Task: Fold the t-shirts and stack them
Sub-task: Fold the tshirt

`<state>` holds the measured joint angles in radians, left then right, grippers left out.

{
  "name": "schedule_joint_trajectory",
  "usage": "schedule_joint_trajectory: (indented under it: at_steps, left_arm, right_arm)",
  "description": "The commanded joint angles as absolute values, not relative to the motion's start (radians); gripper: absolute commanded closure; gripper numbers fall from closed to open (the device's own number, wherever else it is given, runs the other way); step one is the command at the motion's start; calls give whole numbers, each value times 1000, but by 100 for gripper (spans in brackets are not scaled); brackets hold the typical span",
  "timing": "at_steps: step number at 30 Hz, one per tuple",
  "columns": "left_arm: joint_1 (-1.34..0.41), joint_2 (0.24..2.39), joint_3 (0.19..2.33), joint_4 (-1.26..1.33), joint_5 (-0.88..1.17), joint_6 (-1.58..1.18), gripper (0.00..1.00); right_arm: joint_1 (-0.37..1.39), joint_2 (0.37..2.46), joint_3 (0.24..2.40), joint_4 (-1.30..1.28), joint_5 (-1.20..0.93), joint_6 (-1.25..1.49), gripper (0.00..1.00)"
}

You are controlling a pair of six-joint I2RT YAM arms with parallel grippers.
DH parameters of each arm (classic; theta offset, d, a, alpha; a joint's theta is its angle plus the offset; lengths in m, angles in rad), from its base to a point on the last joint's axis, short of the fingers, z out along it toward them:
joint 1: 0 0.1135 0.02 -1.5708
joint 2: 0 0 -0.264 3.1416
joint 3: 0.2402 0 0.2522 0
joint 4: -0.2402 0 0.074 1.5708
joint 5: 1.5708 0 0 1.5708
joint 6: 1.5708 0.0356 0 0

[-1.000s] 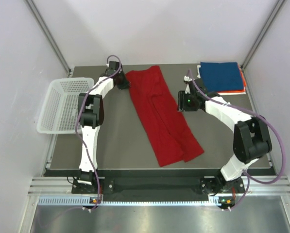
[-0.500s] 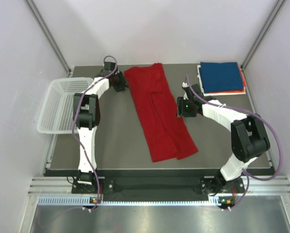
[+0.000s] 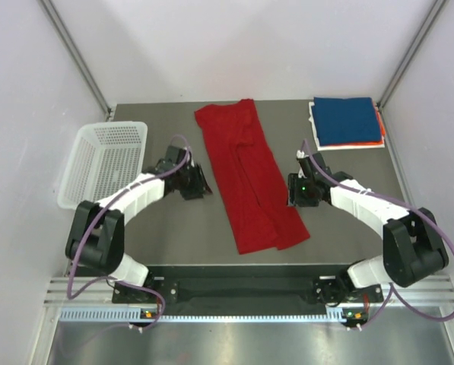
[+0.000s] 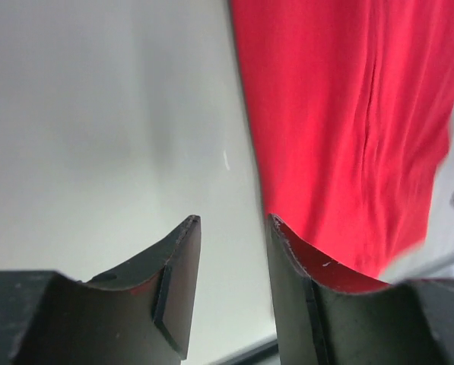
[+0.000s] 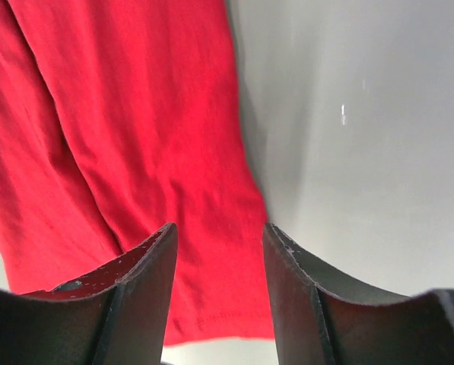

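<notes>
"Where's the red t-shirt (image 3: 249, 179) got to?"

"Middle of the table (image 3: 173, 236); it lies as a long narrow strip from twelve o'clock down toward six, the near end swung a touch to five; folded lengthwise, I'd say, but not yet crosswise."

"And the arms?"

"One on each side; the left gripper (image 3: 193, 184) is at the strip's nine o'clock, fingers spread, just beside the cloth's edge, holding nothing; the right gripper (image 3: 297, 190) is at its three o'clock, jaws likewise parted, low over that edge, nothing pinched."

"So what's next?"

"The crosswise fold, I'd guess; each must drop onto a near corner, about six o'clock, pinch every layer, then carry it toward twelve together; an uneven lift would skew it."

"Then the pile?"

"Yes; the dark blue shirt (image 3: 348, 120) sits on an orange shirt (image 3: 376, 141) at two o'clock; the basket (image 3: 105, 163) is out at nine."
</notes>
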<state>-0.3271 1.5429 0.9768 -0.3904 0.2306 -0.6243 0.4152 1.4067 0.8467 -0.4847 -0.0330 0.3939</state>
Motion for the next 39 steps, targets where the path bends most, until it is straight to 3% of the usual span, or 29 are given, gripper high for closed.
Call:
schedule_joint_trajectory:
  at_steps: [1,9,20,23,24,25,26,27,37,39]
  left_arm:
    - [-427,1438,823,-220,272,-762,55]
    - [-650,1425,709,-131,144,-943,53]
    - [-707,1566,755,-112,49,-979,54]
    - [-716,1589,762,-164,17,-985,64]
    - [-715,1588,758,-187,9,-988,72]
    - [-716,1577,752,-193,9,-986,90]
    - [-716,1568,746,-205,-27,-985,99]
    - [-715,1550,741,-247,-41,-983,100]
    - [-663,1407,721,-502,-138,-913,100]
    - [-626,1385,707,-541,-136,-910,87]
  right_arm:
    - [422,1312,813,-479,-51,407,51]
    - [422,1238,744,-454,-100,394,51]
    - [422,1149,677,-445,-118,388,50]
    - [422,1128,661,-451,-107,397,50]
    - [422,1117,657,-451,-107,403,50]
    - [422,1114,655,-454,-110,410,50]
    - [422,1111,653,-456,-112,414,50]
    - [422,1108,649,-457,-115,426,50]
    - [429,1103,588,-419,-164,498,52]
    - [448,1106,568,-404,-178,518,53]
